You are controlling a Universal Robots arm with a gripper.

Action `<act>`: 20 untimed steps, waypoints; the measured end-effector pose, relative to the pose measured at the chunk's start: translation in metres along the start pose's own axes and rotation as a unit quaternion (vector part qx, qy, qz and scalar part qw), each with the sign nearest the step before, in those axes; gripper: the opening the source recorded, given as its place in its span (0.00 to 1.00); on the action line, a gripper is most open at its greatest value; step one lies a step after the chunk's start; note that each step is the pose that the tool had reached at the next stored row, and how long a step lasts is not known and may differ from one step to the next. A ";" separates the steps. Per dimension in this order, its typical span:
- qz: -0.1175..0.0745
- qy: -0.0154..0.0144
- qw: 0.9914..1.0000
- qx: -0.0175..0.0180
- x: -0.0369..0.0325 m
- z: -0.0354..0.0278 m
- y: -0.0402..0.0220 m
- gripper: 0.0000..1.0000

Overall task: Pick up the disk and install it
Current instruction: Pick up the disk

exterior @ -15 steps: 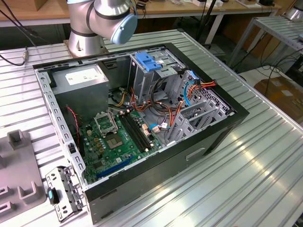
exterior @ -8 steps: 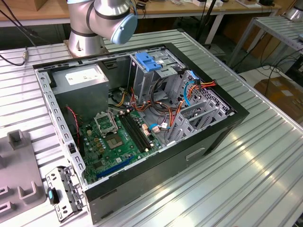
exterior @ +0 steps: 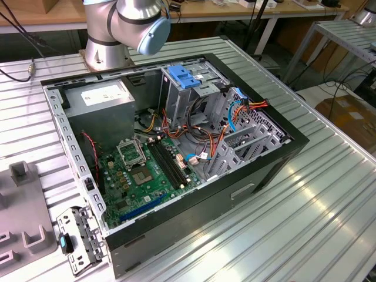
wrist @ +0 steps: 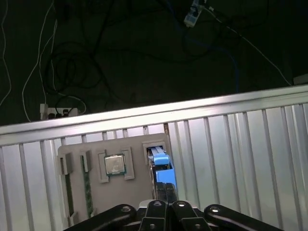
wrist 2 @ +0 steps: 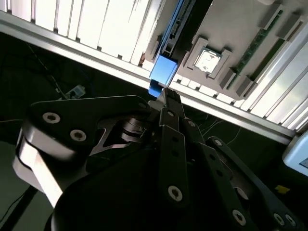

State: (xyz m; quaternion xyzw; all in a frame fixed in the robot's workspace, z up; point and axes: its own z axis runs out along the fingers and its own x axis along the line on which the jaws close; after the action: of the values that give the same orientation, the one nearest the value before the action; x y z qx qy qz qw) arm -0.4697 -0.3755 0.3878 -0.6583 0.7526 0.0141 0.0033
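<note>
In both wrist views the disk (wrist: 161, 168) stands on edge in a slot of a grey holder plate (wrist: 137, 192). I see its thin dark edge and its blue plastic end (wrist 2: 163, 72). My gripper (wrist: 166, 191) is directly over it, and its two narrow fingers (wrist 2: 169, 103) are pressed together just above the blue end. In the exterior view, part of the holder plate (exterior: 23, 200) lies at the left edge of the table, beside the open computer case (exterior: 176, 141).
A processor chip (wrist: 114, 164) and memory sticks (wrist: 86, 190) also sit on the holder plate. Inside the case are a grey power supply box (exterior: 100, 97), a blue slotted bracket (exterior: 183, 76), a motherboard (exterior: 147, 170) and loose cables. The ribbed table edge (wrist: 192, 108) drops to a dark floor with cords.
</note>
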 end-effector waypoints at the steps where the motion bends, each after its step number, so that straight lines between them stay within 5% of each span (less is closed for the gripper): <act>1: -0.002 0.000 1.000 0.003 0.0001 0.0001 0.0000 0.11; 4: -0.012 -0.002 1.000 0.016 0.0004 0.0006 -0.0001 0.11; 6: -0.015 -0.002 1.000 0.019 0.0004 0.0008 -0.0001 0.11; 8: -0.015 -0.002 1.000 0.020 0.0004 0.0012 0.0000 0.24; 9: -0.015 -0.002 1.000 0.023 0.0004 0.0023 0.0000 0.36; 12: -0.015 -0.002 1.000 0.024 0.0006 0.0107 -0.0002 0.48; 20: -0.008 -0.002 1.000 0.025 0.0012 0.0266 0.0008 0.48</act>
State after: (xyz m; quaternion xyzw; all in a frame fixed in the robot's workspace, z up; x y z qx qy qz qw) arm -0.4710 -0.3758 0.3612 -0.6642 0.7473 -0.0031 0.0211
